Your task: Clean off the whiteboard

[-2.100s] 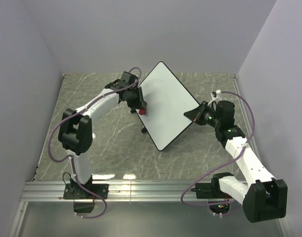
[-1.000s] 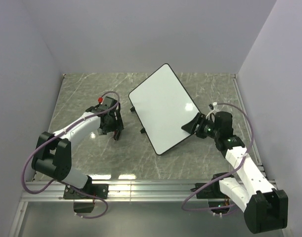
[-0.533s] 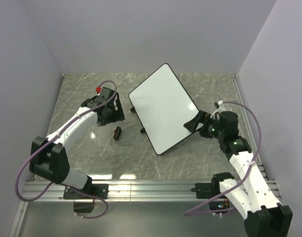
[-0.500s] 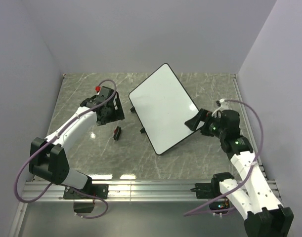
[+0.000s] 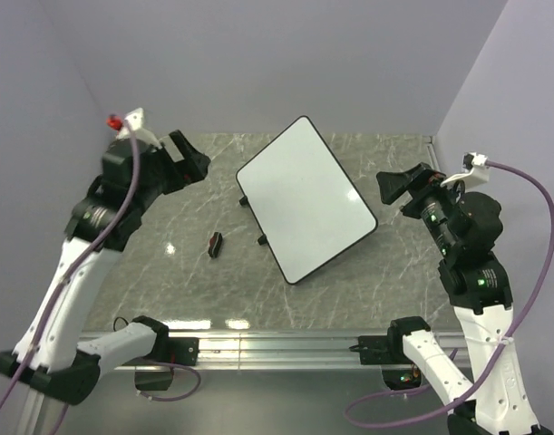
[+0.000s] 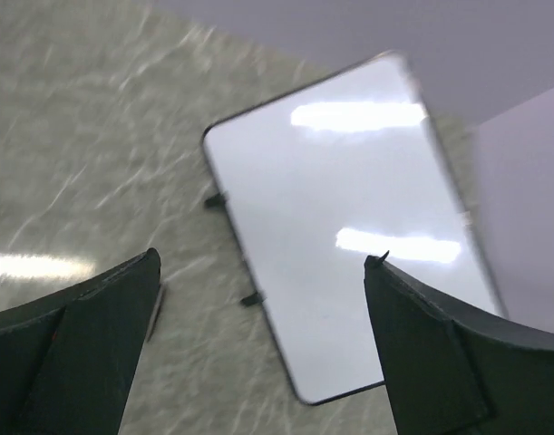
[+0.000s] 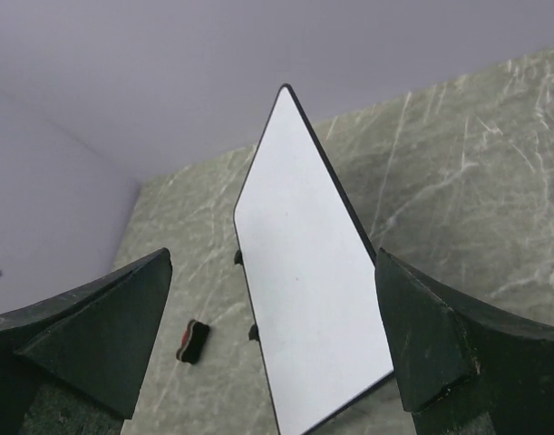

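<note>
The whiteboard lies flat on the marble table, turned at an angle, and its white face shows no marker lines. It also fills the middle of the left wrist view and of the right wrist view. The small red-and-black eraser lies on the table just left of the board. My left gripper hangs high over the table's left rear, open and empty. My right gripper is raised to the right of the board, open and empty.
Grey walls close in the table at the back and on both sides. An aluminium rail with the arm bases runs along the near edge. Small black feet stick out from the board's left rim.
Both arms have lifted up and away from the table. The right gripper has left the board's right corner. The eraser stays where the left gripper set it down.
</note>
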